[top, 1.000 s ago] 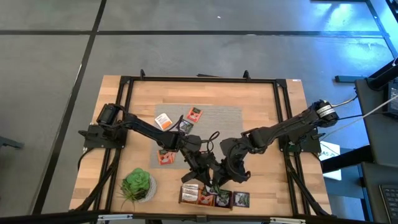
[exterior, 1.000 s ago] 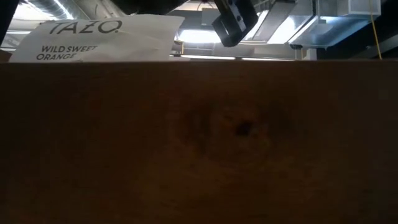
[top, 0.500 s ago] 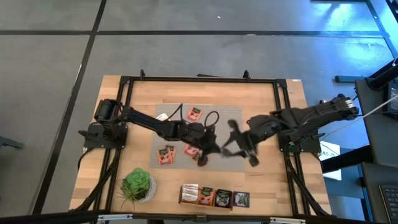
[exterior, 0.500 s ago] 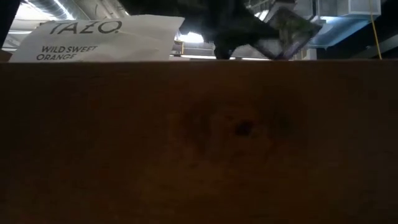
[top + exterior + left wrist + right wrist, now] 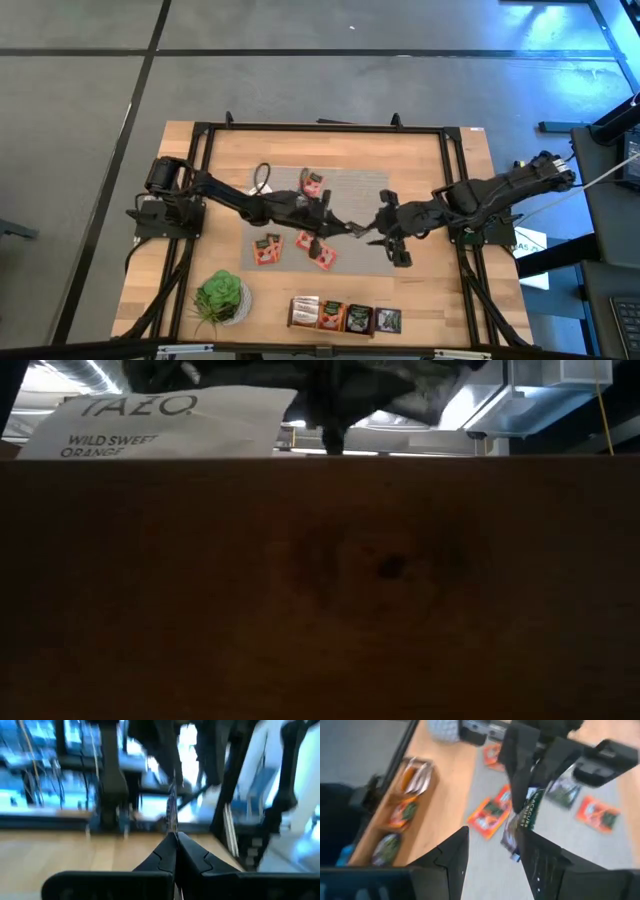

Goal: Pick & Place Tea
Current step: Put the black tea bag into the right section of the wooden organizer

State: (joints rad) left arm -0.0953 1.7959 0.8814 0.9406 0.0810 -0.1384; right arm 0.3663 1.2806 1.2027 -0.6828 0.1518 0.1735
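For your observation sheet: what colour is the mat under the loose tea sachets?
Grey mat, clearest in the high view.

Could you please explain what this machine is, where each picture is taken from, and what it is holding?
It is a robot with two dark arms at a wooden table, each ending in a two-finger gripper. The high view looks straight down on the table. The low view sits at table height, mostly blocked by a wooden board. Each wrist view looks forward past that arm's own fingers. On the table lie a grey mat with several orange tea sachets, a green potted plant, and a wooden holder with sachets standing in a row. The left gripper, over the mat, is shut on a dark tea sachet; its own camera sees it edge-on. The right gripper faces it with fingers open on either side of that sachet, not holding it.
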